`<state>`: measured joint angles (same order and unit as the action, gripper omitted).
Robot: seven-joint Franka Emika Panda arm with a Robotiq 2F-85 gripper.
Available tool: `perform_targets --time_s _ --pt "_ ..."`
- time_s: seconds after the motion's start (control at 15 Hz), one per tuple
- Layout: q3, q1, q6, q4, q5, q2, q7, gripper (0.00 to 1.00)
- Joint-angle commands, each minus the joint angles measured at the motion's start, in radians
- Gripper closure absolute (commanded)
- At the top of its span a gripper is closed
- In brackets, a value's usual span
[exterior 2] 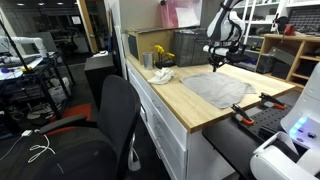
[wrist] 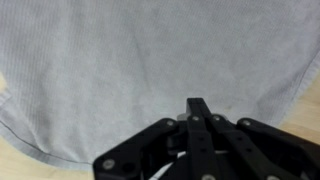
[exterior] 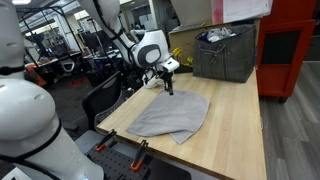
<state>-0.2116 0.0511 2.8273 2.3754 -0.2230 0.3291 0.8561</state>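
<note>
One grey ribbed cloth (exterior: 172, 114); spread flat; gripper (exterior: 170, 90) closed above edge

Lab with workbench (exterior: 236, 128), office chair (exterior 2: 116, 112)

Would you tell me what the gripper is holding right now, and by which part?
The shut gripper hangs above the grey ribbed cloth near one edge; no fold is pinched.

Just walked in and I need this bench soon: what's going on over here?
A single robot arm is handling a grey cloth that lies spread on the wooden table. Its gripper is shut and raised above one edge of the cloth. It isn't pinching the fabric. A grey bin stands further back on the table.
</note>
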Motion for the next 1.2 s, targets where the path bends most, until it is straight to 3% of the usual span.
perform_targets --time_s 0.0,0.8,1.13 --pt "0.007 -0.013 -0.074 -0.071 0.097 -0.023 -0.103 1.0" --pt "0.067 -0.043 -0.465 -0.115 0.297 -0.21 -0.58 1.0" --pt "0.056 -0.088 -0.521 -0.072 0.467 -0.265 -0.738 1.0"
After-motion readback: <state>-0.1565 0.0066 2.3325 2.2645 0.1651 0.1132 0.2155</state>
